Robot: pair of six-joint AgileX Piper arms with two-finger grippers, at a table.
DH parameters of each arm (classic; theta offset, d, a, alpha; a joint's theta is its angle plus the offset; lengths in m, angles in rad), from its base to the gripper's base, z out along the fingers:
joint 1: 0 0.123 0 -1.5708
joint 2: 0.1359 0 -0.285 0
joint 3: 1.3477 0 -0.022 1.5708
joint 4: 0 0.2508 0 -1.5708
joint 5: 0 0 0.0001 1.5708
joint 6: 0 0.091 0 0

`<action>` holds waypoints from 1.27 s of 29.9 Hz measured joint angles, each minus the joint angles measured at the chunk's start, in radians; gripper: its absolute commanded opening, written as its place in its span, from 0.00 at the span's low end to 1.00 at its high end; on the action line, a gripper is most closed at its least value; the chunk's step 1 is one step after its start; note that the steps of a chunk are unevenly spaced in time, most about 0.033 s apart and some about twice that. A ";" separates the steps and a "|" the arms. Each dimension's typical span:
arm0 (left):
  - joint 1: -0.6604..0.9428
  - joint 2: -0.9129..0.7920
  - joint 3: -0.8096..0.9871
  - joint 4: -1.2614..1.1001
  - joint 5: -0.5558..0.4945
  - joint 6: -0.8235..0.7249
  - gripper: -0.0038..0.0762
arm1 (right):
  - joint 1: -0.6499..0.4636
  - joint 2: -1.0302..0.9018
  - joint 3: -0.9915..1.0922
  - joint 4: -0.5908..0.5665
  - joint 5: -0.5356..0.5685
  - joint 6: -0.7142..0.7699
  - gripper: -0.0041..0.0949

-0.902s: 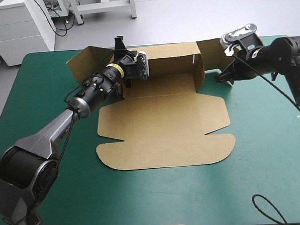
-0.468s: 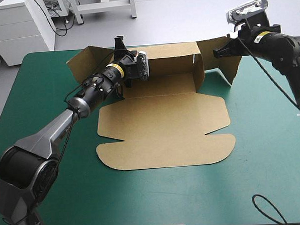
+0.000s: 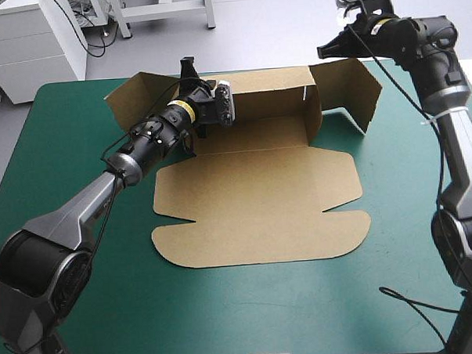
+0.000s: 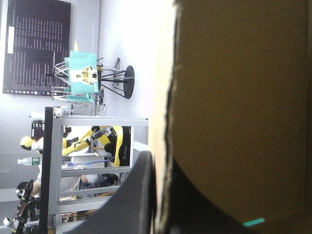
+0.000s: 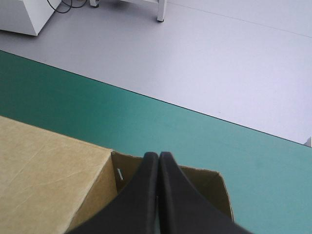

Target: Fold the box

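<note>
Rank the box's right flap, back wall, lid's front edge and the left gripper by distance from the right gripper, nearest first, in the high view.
1. Right flap, beside the right gripper.
2. Back wall, far middle.
3. Left gripper, at the wall's left end.
4. Lid's front edge, toward the near side.

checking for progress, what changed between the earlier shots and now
The right gripper, shut, rose from beside the right flap of the box to above the flap's top edge. The left gripper stayed clamped on the far wall; the box looks unmoved.
</note>
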 measured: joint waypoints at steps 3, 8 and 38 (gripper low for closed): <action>0.000 0.000 0.000 0.000 -0.001 0.000 0.04 | 0.000 0.084 -0.102 -0.006 0.031 0.019 0.02; 0.000 0.000 0.000 0.000 -0.001 0.000 0.04 | 0.000 0.164 -0.140 -0.007 -0.051 0.025 0.02; -0.001 0.024 0.000 0.001 -0.037 0.000 0.04 | -0.047 0.280 -0.157 0.068 0.058 0.069 0.02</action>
